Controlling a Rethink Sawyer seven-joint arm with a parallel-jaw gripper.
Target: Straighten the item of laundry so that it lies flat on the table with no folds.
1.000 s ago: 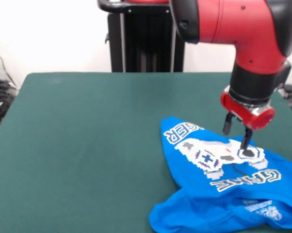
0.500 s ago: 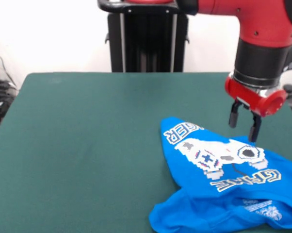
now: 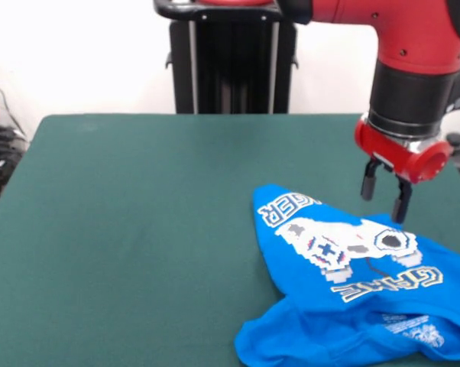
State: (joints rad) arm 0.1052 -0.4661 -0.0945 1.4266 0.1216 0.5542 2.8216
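Front view only. Shirt [image 3: 360, 290] sits at the near right of the table [image 3: 138, 229], running off the picture's right and bottom edges. Not flat: the cloth is bunched. Far end comes to a rounded point at the picture's centre-right; near end is a rumpled lump at the bottom edge with a fold crease running across it. Graphic faces up: white pixel pattern in the middle, block lettering at the far-left tip and again nearer on the right, small white print lower right. Lettering is tilted and partly wrapped over the folds.

Arm [image 3: 413, 46] comes in from the top right, red link bending down into a black wrist with a red collar. Gripper [image 3: 384, 197] hangs off the collar, pointing down, above the far right edge of the shirt. Two dark fingers [image 3: 402, 202] parted with a clear gap between them, nothing in the gap. Tips are above the cloth, not touching it.

Black pedestal [image 3: 230, 61] at the far side, centre. Rest of the table is bare green cloth. Cables [image 3: 1, 153] off the left edge.
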